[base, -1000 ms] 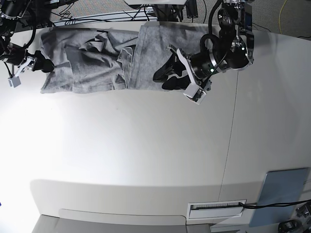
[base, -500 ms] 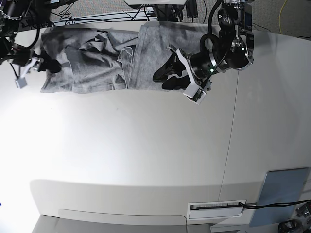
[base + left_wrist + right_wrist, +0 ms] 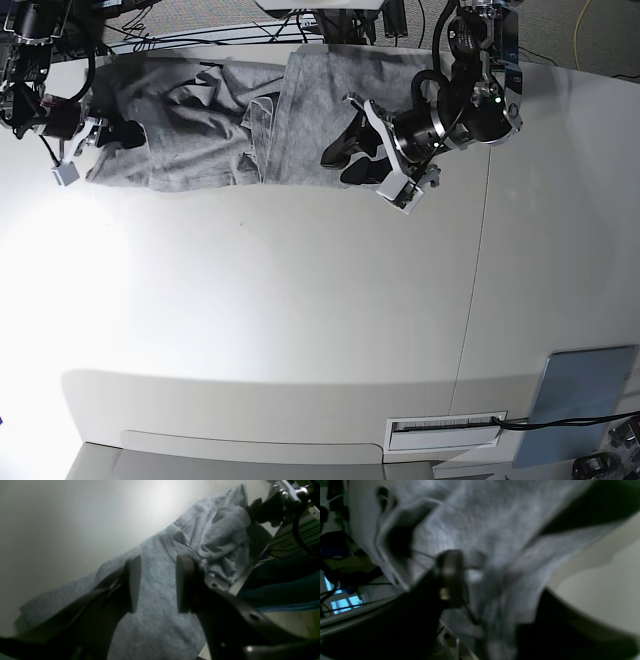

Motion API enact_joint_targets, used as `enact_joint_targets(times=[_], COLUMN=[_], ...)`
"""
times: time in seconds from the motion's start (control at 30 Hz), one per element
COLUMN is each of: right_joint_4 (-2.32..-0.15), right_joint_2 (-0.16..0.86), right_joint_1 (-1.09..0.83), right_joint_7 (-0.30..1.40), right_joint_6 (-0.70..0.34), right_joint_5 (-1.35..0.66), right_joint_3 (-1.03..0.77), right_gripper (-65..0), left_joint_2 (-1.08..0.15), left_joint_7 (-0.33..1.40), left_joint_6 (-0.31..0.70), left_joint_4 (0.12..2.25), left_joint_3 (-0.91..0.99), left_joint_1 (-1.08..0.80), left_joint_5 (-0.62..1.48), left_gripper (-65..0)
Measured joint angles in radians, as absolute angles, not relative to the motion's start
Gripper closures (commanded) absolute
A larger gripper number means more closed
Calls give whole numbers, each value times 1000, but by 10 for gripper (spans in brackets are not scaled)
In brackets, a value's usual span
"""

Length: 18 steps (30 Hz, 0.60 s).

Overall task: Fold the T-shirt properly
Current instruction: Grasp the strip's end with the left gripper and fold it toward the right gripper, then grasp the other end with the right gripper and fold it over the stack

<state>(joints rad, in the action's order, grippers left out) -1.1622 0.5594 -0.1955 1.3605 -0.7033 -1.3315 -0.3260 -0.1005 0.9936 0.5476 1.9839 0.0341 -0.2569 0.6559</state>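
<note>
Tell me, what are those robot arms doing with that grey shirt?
Two robot arms are working on a grey T-shirt that lies crumpled along the far edge of a white table. The right pincer is closing on the shirt's end but doesn't hold the cloth yet. The left pincer hangs open just over the other, flatter end, gripping nothing. The shirt is not folded neatly yet.
</note>
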Motion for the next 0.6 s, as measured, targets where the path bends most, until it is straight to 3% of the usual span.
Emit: enact_joint_targets(times=[0.07, 0.1, 0.3, 0.43, 0.6], right_joint_4=[-1159, -1159, -1160, -1155, -1262], right_joint_2=[557, 556, 604, 681, 674], right_joint_1=[-200, -200, -202, -212, -216], right_joint_7=[1370, 1369, 1286, 1335, 1416], right_joint_6=[-703, -704, -706, -693, -700], right_joint_5=[-1324, -1325, -1224, -1169, -1252], right_joint_3=[-323, -323, -359, -475, -592], right_gripper=[-11, 0, 0, 0, 0], left_joint_2=[-101, -101, -101, -102, -100], left_joint_7=[994, 994, 993, 991, 973], left_joint_6=[547, 548, 546, 528, 529], left_joint_4=[1984, 1984, 1984, 1984, 1966], left_joint_3=[34, 34, 35, 34, 35], left_joint_1=[-257, -257, -258, -257, -265], left_joint_5=[656, 656, 596, 594, 587], left_gripper=[-223, -223, -223, -223, -223])
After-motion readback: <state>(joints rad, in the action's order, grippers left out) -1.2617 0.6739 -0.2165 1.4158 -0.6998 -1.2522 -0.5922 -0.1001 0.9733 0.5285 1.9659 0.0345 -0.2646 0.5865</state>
